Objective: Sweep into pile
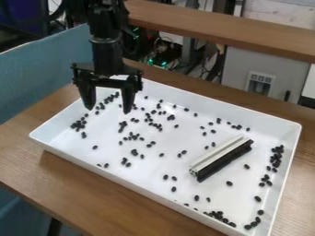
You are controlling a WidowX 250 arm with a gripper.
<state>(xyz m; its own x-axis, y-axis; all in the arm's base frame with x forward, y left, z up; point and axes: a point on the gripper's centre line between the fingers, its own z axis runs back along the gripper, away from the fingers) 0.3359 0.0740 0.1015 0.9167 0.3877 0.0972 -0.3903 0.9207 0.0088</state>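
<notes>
The black gripper [108, 109] hangs over the back left part of the white tray [123, 183], its two fingers pointing down and spread apart with nothing between them. Small black beans [134, 152] lie scattered across the tray floor. Some are clustered at the left end, along the right wall and in the front right corner. A brush [221, 156] with a pale bar and a black edge lies diagonally on the tray floor, right of the middle, well apart from the gripper.
The tray's raised walls surround the beans and brush. It stands on a brown wooden table [92, 196]. A wooden ledge [227, 31] runs behind, with cables and a grey cabinet beyond it. A blue-grey panel [37, 73] stands at the left.
</notes>
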